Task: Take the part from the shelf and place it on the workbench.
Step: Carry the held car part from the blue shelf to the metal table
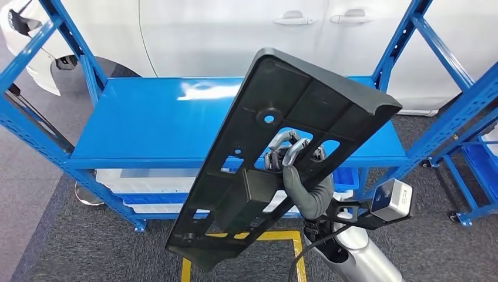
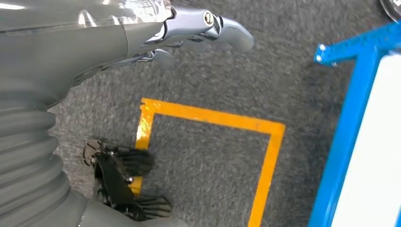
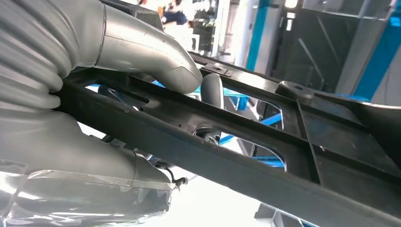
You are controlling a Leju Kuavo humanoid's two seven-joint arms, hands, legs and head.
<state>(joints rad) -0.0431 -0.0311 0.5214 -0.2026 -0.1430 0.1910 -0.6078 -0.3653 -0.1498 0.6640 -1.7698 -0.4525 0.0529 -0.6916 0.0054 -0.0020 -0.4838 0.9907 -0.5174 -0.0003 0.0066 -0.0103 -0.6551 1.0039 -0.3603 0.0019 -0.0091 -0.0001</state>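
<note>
Grey carpet covers the floor, with yellow tape marking a square on it, partly under the part in the head view. We note a blue shelf ahead of the robot, its top deck bare and glossy, with a white car standing behind the shelf.

We find the part, a long black plastic panel with cut-outs and a raised rim at its upper end, held up in the air in front of the shelf, tilted so that its upper end leans towards the shelf's right post. The right hand grips it: the fingers pass through one of the cut-outs near the panel's middle, and the thumb presses on a rib beside them.

The left hand hangs above the carpet near the shelf's foot, holding nothing; its fingers extend loosely, slightly apart.
</note>
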